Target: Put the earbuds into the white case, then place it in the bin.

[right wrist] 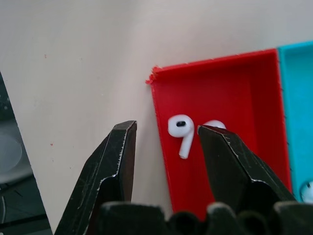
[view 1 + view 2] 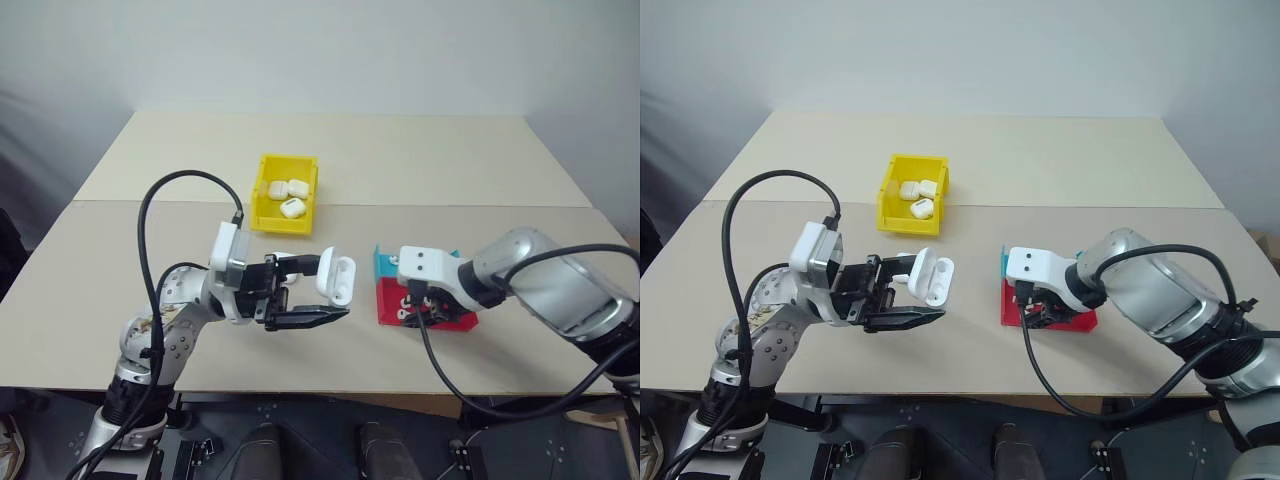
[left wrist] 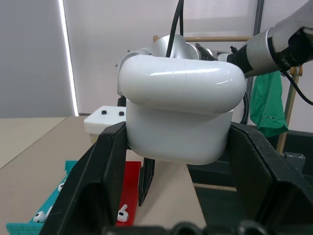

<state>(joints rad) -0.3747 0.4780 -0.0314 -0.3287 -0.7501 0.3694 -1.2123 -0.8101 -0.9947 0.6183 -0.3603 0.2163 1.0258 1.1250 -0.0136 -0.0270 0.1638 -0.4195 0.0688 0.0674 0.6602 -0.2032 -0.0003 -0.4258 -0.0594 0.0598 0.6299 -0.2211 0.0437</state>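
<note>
- Head views: the white case (image 2: pixel 337 279) is held clamped in the left gripper (image 2: pixel 312 291), lid open, probably so the earbuds can be loaded. It is held above the table (image 2: pixel 150 250), level, pointing towards the right arm.
- The yellow bin (image 2: pixel 262 195), beyond it, already holds other white cases (image 2: pixel 286 195).
- Right wrist view: the right gripper (image 1: pixel 166 147), jaws parted, is angled down over an earbud (image 1: pixel 181 131) in the red tray (image 1: pixel 230 88).
</note>
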